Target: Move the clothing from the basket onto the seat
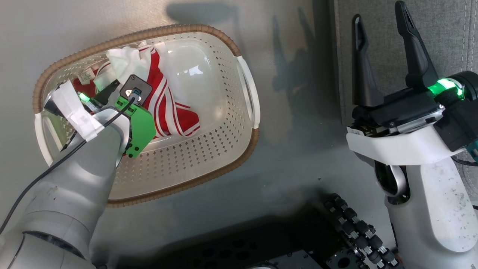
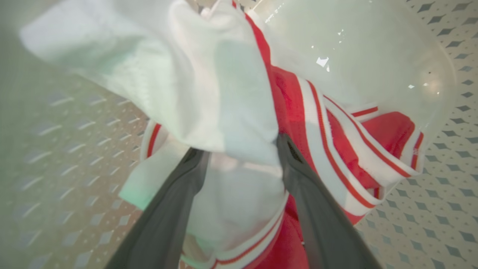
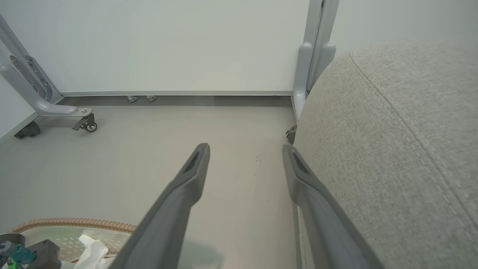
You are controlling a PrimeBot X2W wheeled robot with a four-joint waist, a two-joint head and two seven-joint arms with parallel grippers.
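Clothing (image 1: 171,112) lies bunched in the basket (image 1: 209,149) on the floor (image 1: 291,168), seat (image 1: 455,37) nearby. Left jaws stand wide astride a white fold (image 2: 231,112), not pinching; right jaws gape empty. Grasping seems underway; next needs a firm close, then lifting clear.

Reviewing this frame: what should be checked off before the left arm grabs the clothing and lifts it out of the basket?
1. Left gripper down in the basket at the clothing: ok.
2. White fabric between its fingers: ok.
3. Jaws closed on the fabric: not ok, they stand apart.
4. Right gripper open, empty, outside the basket: ok.
5. Seat has room for the clothing: cannot tell, much of it is out of frame.
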